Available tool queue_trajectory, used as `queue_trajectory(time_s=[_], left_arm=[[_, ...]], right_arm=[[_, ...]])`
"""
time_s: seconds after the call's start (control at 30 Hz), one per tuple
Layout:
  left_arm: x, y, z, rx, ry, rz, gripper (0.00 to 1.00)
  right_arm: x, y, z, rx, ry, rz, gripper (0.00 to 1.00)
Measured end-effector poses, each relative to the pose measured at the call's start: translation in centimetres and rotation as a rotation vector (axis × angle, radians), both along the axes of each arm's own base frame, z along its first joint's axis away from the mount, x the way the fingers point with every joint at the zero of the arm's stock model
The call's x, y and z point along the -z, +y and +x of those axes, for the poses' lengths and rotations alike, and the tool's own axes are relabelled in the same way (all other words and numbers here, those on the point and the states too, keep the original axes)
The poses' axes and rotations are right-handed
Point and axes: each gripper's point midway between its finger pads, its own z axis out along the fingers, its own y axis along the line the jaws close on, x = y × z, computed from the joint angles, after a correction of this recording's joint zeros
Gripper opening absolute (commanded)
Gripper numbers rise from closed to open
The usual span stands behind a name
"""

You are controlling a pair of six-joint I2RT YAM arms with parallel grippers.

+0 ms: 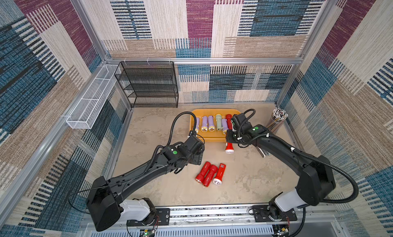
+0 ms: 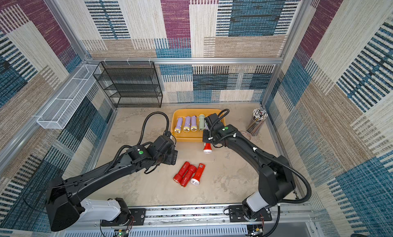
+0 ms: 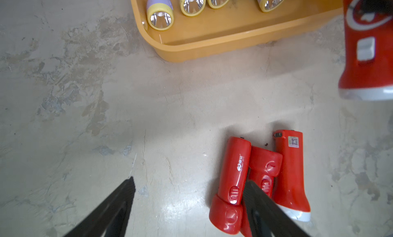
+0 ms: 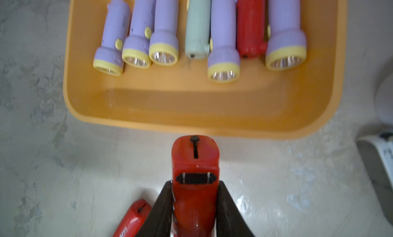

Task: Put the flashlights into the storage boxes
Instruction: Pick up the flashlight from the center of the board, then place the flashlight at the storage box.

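Seven flashlights lie side by side in the tray: five lilac, one pale green and one red, all lengthwise, the lilac ones' lenses toward the robot. An eighth, the held flashlight, is clamped across its body by the right gripper. Its rear end points at the tray and sits just short of the near rim, and it appears to be raised off the table. Three more red flashlights lie bunched together on the table, well apart from the tray, the outer two with lenses toward the robot, the middle one with its head toward the tray.

By my count the job is more than half done. One flashlight looks close to being set down, and the three on the table are untouched.

The right arm reaches forward and inward with its elbow high, its wrist above the tray's near right corner. The left arm stretches low from its base, wrist tipped down. The left gripper is spread wide and empty over bare table, just beside the bunch. One finger overlaps the middle flashlight in the wrist view, but I cannot tell whether it touches.
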Motion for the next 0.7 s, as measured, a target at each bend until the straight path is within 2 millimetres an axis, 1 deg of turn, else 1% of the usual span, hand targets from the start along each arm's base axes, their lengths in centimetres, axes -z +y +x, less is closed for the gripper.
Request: queue_trajectory(time_s=[0.07,0.1,0.17,0.33,0.43,0.53,0.63,0.67,0.7], left_arm=[[0.1,0.4,0.6,-0.017,0.005,0.005,0.84],[0.3,0.5,0.8,-0.024,0.009,0.007,0.84],[0.6,0.7,1.4,-0.041,0.021,0.014,0.83],[1.2,0.5,2.6,-0.060,0.047,0.016,0.83],[1.5,0.3,3.1,-0.065,0.057,0.022,0.83],[1.8,0.3,3.5,-0.070,0.070,0.029,0.82],[2.1,-0.1,3.8,-0.065,0.087,0.030,0.82],[2.2,-0.1,3.9,-0.066,0.089,0.031,0.81],[2.2,-0.3,4.0,-0.065,0.093,0.032,0.81]], right_arm=[[-0.2,-0.3,3.3,-0.003,-0.024,-0.020,0.30],[-0.1,-0.4,4.6,-0.003,-0.030,-0.029,0.30],[0.0,-0.7,7.9,-0.008,-0.047,-0.047,0.30],[0.7,-1.3,15.0,-0.015,-0.096,-0.114,0.31],[1.9,-2.0,17.4,-0.016,-0.093,-0.155,0.32],[3.5,-2.8,18.8,-0.016,-0.071,-0.185,0.33],[4.8,-3.7,19.5,-0.011,-0.049,-0.208,0.35],[5.1,-3.9,19.6,-0.008,-0.045,-0.215,0.37],[5.4,-4.1,19.7,-0.008,-0.040,-0.220,0.42]])
